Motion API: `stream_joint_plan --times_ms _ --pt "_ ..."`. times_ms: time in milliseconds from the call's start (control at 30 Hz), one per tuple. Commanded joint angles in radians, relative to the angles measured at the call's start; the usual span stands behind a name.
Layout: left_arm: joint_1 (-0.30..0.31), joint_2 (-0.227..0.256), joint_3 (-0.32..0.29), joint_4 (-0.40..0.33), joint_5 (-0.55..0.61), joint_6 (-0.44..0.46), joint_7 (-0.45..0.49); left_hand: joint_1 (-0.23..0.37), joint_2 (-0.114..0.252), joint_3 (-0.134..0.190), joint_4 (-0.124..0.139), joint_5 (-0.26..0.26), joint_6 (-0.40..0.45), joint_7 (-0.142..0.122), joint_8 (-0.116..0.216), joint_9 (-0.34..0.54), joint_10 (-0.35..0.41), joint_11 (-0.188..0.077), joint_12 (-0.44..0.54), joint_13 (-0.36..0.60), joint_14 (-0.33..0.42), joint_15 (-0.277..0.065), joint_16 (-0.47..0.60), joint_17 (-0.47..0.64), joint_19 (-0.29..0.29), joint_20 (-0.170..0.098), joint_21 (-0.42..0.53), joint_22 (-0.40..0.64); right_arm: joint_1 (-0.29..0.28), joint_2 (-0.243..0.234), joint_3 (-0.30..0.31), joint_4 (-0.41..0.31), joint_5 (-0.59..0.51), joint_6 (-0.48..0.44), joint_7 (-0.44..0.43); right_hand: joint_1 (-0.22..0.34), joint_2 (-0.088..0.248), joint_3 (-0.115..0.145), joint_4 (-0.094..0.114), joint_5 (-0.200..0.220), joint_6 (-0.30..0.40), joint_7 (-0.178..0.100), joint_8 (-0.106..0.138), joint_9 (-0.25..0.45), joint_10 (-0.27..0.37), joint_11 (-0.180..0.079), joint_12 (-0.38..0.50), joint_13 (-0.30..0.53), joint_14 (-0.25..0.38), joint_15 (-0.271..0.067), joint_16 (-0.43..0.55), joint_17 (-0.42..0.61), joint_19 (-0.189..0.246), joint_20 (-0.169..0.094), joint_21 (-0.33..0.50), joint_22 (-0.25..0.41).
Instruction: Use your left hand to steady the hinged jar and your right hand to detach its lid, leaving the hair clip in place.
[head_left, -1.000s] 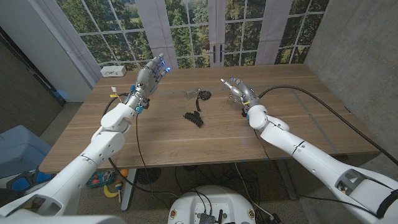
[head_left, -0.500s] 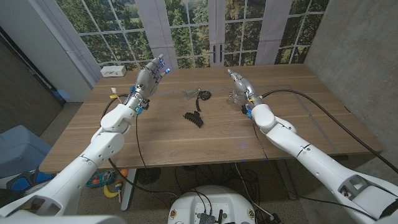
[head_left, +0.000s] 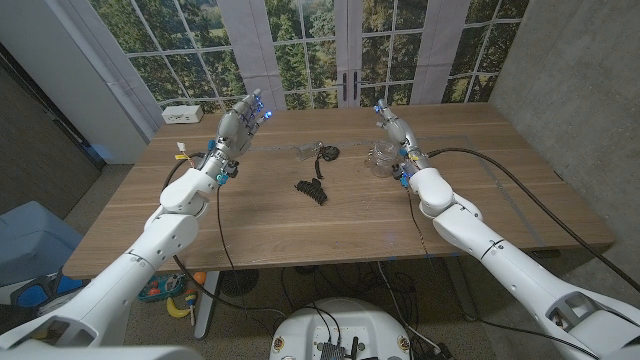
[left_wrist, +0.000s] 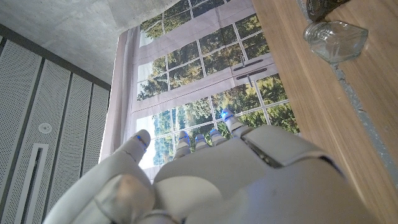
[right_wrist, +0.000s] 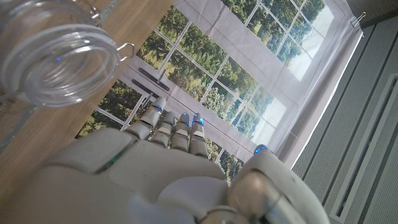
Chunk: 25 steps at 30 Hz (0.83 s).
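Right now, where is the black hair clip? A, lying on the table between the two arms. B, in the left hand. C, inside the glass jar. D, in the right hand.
A: the head view shows the hair clip lying on the bare table, clear of both hands.

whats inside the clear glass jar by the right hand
Nothing visible: in the right wrist view the clear glass jar looks empty through its open mouth, wood showing behind. The right hand is raised beside it; the jar's base is not clearly visible.

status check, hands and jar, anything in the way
Left hand open, raised, off the table. Right hand open, beside the clear jar, no grip. Black hair clip lies apart mid-table. Nothing between hand and jar.
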Motion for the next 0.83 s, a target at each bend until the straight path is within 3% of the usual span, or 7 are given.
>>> stream_joint_plan --times_ms 33,167,433,500,567,833 --pt "0.025 0.017 -0.016 -0.020 -0.006 0.008 0.011 -0.012 0.056 0.011 0.002 0.004 -0.004 -0.006 0.003 0.001 -0.009 0.004 0.004 -0.001 -0.010 -0.045 -0.001 0.003 0.002 -0.048 -0.003 0.003 -0.040 0.016 0.052 -0.004 0.131 0.118 0.075 0.003 0.028 0.017 0.001 0.005 0.005 0.013 -0.002 0.001 0.019 0.001 0.005 -0.009 0.013 -0.029 0.007 -0.017 0.019 -0.039 -0.007 0.002" --pt "0.041 0.027 -0.025 -0.034 -0.007 0.015 0.024 -0.014 0.056 0.012 0.002 0.004 -0.004 -0.007 0.003 0.001 -0.008 0.003 0.004 -0.001 -0.010 -0.046 0.000 0.003 0.003 -0.048 -0.004 0.003 -0.052 0.026 0.066 0.002 0.174 0.153 0.102 0.006 0.040 0.025 0.001 0.003 0.009 0.019 -0.001 0.001 0.022 0.003 0.004 -0.015 0.018 -0.030 0.008 -0.027 0.027 -0.045 -0.010 0.002" --pt "0.062 0.041 -0.033 -0.048 -0.010 0.038 0.042 -0.017 0.055 0.015 0.004 0.004 -0.004 -0.005 0.003 0.001 -0.008 0.003 0.004 -0.001 -0.011 -0.047 0.000 0.003 0.004 -0.050 -0.007 0.003 -0.070 0.059 0.097 0.040 0.289 0.236 0.178 0.029 0.072 0.072 -0.004 -0.004 0.016 0.032 -0.002 0.001 0.034 0.010 0.004 -0.037 0.034 -0.036 0.010 -0.064 0.051 -0.060 -0.024 0.002" --pt "0.067 0.044 -0.034 -0.050 -0.013 0.046 0.045 -0.018 0.055 0.016 0.005 0.004 -0.003 -0.005 0.003 0.001 -0.009 0.005 0.004 -0.001 -0.012 -0.049 -0.001 0.003 0.004 -0.052 -0.009 0.003 -0.068 0.106 0.109 0.100 0.342 0.325 0.220 0.034 0.072 0.099 0.001 -0.015 0.046 0.043 0.005 0.001 0.060 0.021 0.011 -0.052 0.059 -0.037 0.016 -0.088 0.079 -0.058 -0.029 0.003" --pt "0.071 0.045 -0.036 -0.051 -0.019 0.052 0.046 -0.020 0.057 0.018 0.007 0.004 0.004 0.000 0.006 0.001 -0.004 0.006 0.006 -0.001 -0.010 -0.048 0.001 0.003 0.004 -0.050 -0.011 0.003 -0.074 0.114 0.120 0.109 0.377 0.340 0.239 0.038 0.071 0.123 0.003 -0.023 0.080 0.044 0.013 0.002 0.095 0.021 0.020 -0.064 0.086 -0.042 0.021 -0.109 0.103 -0.061 -0.034 0.003" --pt "0.099 0.055 -0.055 -0.073 -0.014 0.047 0.071 -0.033 0.062 0.023 0.020 0.006 0.019 0.000 0.009 0.001 0.001 0.001 0.007 -0.001 -0.007 -0.056 0.003 0.005 0.004 -0.055 -0.018 0.004 -0.084 0.167 0.157 0.157 0.495 0.418 0.322 0.040 0.077 0.146 0.008 -0.030 0.100 0.048 0.015 0.002 0.109 0.025 0.020 -0.072 0.098 -0.047 0.023 -0.123 0.112 -0.070 -0.042 0.004"
